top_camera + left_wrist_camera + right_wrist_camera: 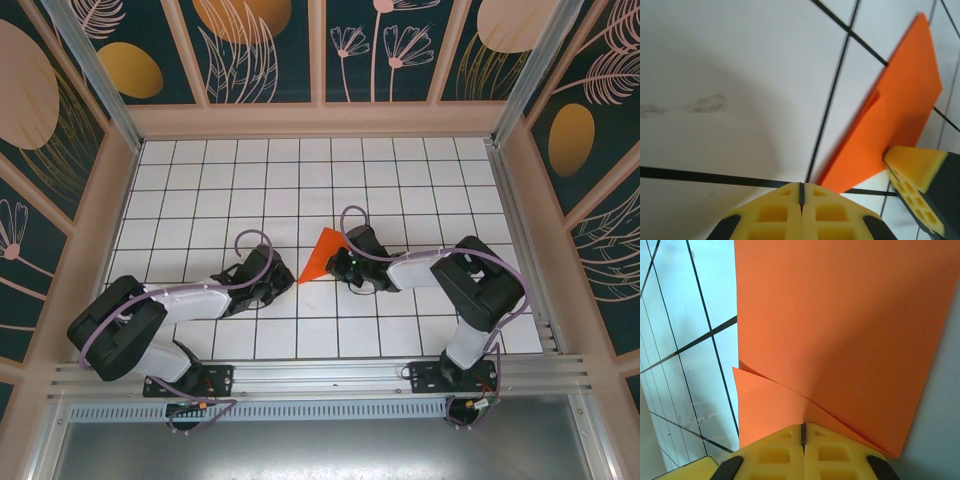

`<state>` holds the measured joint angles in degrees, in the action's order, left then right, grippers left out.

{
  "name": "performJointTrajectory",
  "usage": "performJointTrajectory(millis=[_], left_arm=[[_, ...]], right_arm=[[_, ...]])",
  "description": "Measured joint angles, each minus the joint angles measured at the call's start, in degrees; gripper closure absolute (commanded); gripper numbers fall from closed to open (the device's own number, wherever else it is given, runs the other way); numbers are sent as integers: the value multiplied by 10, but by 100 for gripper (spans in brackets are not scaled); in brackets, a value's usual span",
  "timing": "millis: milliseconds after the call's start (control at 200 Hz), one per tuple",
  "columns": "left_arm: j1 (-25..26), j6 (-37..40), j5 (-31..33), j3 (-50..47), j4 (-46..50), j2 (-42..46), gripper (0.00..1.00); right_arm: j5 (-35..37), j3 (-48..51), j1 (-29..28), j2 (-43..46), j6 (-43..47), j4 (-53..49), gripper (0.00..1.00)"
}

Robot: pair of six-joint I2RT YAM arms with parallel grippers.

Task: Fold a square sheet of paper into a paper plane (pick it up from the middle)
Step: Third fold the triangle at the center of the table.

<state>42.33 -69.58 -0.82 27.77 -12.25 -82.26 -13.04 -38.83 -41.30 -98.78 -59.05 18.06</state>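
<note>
One thin, bright orange-red sheet of paper (pixel 322 255) lies on the middle of the white, black-gridded tabletop (pixel 200 190). It is folded into a roughly triangular shape, with its narrow point toward the left arm. From the right wrist camera I see a folded flap on top of it, with a diagonal crease running down toward the fingertips. The right gripper (pixel 343 262) sits at the sheet's right side with its yellow, waffle-patterned fingers (pixel 775 455) clenched together and only a thin seam between them. The tips rest right at the paper's edge, and I cannot tell whether any paper is caught in that seam. In the left wrist view, one of those yellow fingers touches the sheet's near edge. The left gripper (pixel 287 277) is also clenched, with nothing between its pads. It hangs low over a bare white tile just beside the sheet's pointed corner, so the two grippers face each other across the paper. Around the table stand dark wall panels (pixel 260 50) painted with pale leaves and gold ovals.
</note>
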Motion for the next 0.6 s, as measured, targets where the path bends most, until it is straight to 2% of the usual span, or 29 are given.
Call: performJointTrajectory(millis=[310, 600], left_arm=[[0, 24, -67, 32, -71, -72, 100], [0, 25, -72, 37, -67, -97, 100]], right_arm=[[1, 0, 0, 1, 2, -1, 100], [6, 0, 1, 8, 7, -12, 100]])
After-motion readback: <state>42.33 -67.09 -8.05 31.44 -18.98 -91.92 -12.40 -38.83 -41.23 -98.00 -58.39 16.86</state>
